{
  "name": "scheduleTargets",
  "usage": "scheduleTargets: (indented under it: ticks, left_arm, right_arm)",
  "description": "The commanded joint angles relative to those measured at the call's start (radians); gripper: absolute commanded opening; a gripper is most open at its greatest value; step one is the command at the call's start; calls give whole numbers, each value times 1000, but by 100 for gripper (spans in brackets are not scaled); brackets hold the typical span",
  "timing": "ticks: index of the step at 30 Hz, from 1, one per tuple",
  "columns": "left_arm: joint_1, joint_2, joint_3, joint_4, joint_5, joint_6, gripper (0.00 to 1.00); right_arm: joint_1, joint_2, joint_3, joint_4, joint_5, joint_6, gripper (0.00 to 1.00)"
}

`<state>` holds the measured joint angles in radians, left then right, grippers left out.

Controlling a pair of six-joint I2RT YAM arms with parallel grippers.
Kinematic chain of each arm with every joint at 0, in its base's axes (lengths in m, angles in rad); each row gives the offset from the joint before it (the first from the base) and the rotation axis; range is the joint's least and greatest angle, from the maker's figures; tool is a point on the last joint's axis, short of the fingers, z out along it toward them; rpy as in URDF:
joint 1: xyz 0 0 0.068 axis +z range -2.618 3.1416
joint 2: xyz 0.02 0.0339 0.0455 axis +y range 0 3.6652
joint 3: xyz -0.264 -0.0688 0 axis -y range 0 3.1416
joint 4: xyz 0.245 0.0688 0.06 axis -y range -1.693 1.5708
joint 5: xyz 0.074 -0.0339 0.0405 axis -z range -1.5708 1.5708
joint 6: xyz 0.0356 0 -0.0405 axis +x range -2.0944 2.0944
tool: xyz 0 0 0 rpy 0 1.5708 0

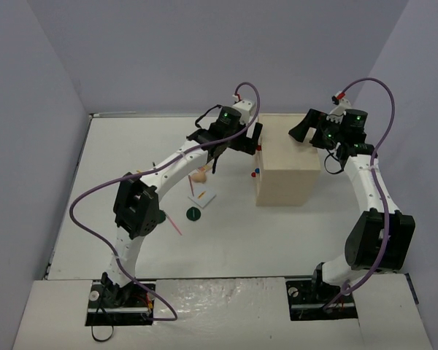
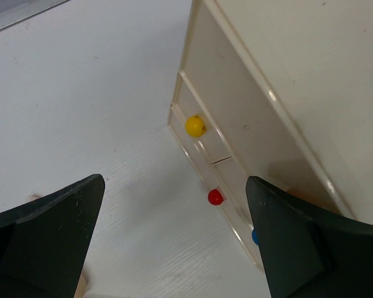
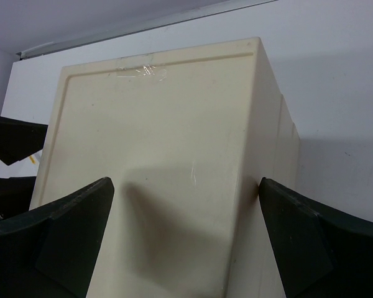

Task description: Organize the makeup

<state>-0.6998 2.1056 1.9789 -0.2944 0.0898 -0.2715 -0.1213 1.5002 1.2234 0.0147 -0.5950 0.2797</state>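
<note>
Standing at zero, I'd say: nothing put away. Table (image 1: pixel 277 240) has open room in front and at far left, walls (image 1: pixel 204 58) close behind. Drawer box (image 1: pixel 286 164) right of centre, drawers shut. Left gripper (image 2: pixel 174 205) spread wide, empty, facing the knobs (image 2: pixel 195 126); right gripper (image 3: pixel 186 192) spread wide, empty, over the box top. Loose left of the box: white card (image 1: pixel 203 196), sponge (image 1: pixel 198 176), green disc (image 1: pixel 193 214), pencil (image 1: pixel 174 224).

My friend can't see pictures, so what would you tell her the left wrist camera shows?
A beige drawer box stands on a white table, its front showing a yellow knob, a red knob and a sliver of a blue knob. The left tool hangs open near it, holding nothing.
</note>
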Motion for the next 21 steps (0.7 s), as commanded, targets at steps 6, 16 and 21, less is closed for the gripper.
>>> scheduleTargets:
  ticks: [6, 16, 21]
  left_arm:
    - [-32, 17, 156, 53, 25, -50, 97]
    - [34, -202, -47, 67, -61, -79, 97]
    - [108, -303, -184, 99, 26, -185, 97]
  right_arm:
    - [34, -20, -3, 46, -40, 13, 99]
    - [28, -51, 116, -63, 105, -80, 100]
    - [30, -84, 200, -105, 235, -161, 100]
